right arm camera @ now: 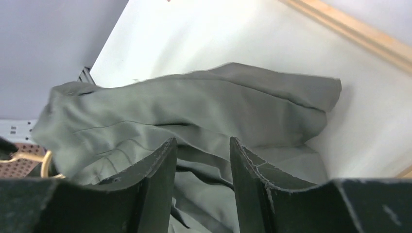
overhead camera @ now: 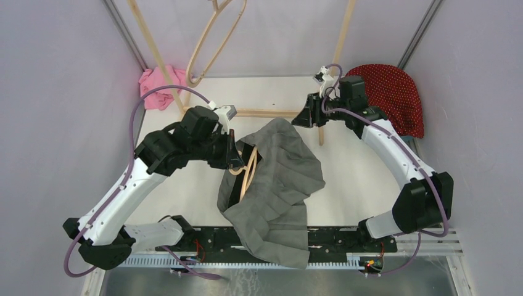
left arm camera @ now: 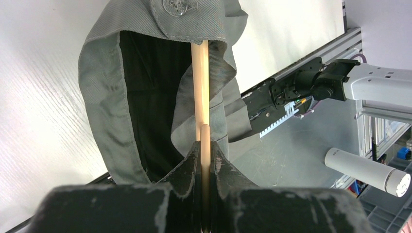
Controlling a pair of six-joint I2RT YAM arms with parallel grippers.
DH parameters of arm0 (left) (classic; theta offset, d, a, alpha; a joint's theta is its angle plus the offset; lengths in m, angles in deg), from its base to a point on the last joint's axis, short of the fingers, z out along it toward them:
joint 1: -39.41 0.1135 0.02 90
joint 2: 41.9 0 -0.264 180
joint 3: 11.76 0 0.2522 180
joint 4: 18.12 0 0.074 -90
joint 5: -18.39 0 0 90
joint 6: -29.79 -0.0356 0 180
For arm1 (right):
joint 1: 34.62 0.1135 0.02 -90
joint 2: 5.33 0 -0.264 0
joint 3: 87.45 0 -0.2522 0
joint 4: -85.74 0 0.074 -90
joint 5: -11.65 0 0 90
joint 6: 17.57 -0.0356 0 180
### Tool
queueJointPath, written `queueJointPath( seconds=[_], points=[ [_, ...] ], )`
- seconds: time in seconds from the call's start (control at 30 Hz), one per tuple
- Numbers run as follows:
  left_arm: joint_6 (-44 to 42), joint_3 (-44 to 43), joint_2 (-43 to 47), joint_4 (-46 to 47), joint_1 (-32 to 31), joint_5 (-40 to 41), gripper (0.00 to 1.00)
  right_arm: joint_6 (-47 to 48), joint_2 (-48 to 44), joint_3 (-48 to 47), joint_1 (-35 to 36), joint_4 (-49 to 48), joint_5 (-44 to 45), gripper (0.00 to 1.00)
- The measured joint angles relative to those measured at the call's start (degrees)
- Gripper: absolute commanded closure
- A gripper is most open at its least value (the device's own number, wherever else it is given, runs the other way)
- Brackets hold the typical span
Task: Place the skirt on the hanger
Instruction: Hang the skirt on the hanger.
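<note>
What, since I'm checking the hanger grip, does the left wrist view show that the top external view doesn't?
Only the left wrist: the left gripper close up, jaws shut on the wooden hanger, plus the button on the skirt. Only the top: the right gripper, a red dotted cloth and a pink cloth. Both: the grey skirt draped over the hanger.

Pink cloth (overhead camera: 161,83), red dotted cloth (overhead camera: 395,95)
</note>
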Motion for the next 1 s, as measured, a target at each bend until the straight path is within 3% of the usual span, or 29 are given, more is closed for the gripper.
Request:
queueJointPath(
  seconds=[0.37,1.0],
  points=[
    [-0.42,0.44,-0.72,0.57,0.0,-0.11,0.97,9.16,-1.36,-8.63,14.62,8.24,4.28,0.49],
    [-0.85,0.42,-0.87,1.07,0.02,-0.63,0.97,11.37,6.34,-15.72,17.88,13.49,14.47,0.53]
  ],
)
